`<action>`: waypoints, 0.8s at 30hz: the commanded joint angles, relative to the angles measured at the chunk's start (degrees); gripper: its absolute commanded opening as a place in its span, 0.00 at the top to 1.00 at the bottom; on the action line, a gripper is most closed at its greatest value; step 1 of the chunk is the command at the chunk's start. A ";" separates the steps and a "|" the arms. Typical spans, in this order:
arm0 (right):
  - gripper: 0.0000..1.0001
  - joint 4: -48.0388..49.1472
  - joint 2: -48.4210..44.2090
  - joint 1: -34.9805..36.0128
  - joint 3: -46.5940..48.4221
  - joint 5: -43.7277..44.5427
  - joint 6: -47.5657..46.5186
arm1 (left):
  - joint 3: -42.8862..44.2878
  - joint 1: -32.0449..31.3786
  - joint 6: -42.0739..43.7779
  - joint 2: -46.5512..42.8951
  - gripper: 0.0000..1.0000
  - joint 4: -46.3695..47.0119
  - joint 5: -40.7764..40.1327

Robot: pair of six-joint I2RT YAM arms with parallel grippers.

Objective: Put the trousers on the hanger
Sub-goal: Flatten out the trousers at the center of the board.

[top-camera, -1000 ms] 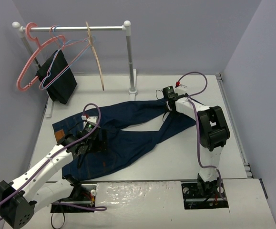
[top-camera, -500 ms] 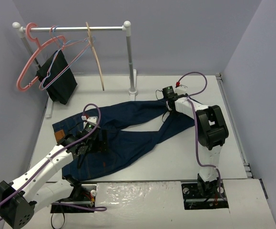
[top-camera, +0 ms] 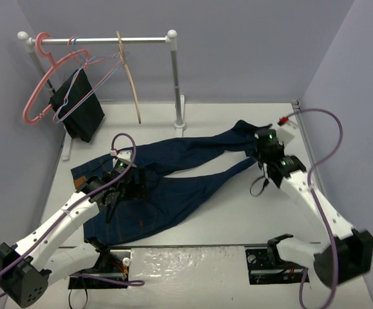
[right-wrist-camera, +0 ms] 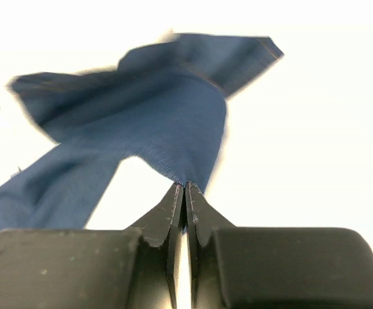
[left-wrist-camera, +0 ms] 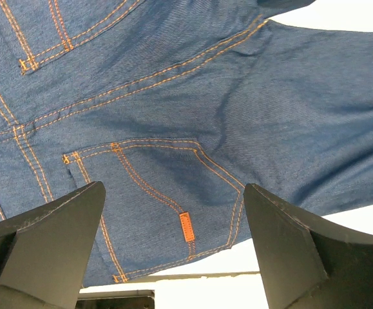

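The dark blue trousers (top-camera: 173, 174) lie spread on the white table, waist at the left and legs running right. My right gripper (top-camera: 261, 145) is shut on a pinch of leg cloth near the cuff; the right wrist view shows the denim (right-wrist-camera: 167, 122) rising from its closed tips (right-wrist-camera: 185, 187). My left gripper (top-camera: 125, 187) hovers open over the seat, and its wrist view shows a back pocket with orange stitching (left-wrist-camera: 205, 96) between the wide-spread fingers (left-wrist-camera: 173, 190). The tan wooden hanger (top-camera: 129, 77) hangs on the rail at the back.
The clothes rail (top-camera: 109, 40) stands on a white post (top-camera: 175, 77) at the back. It also carries a pink hanger (top-camera: 38, 84), thin wire hangers and a black cloth (top-camera: 76, 106). Grey walls close in the left, back and right.
My right gripper has shut on the trouser leg and the arm has swung out to the right, dragging the cuff end that way. The left arm has hardly moved.
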 commanded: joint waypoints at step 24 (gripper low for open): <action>0.56 2.45 11.90 20.59 -4.82 -11.87 -7.49 | -5.65 9.58 -10.97 21.62 0.14 9.58 0.41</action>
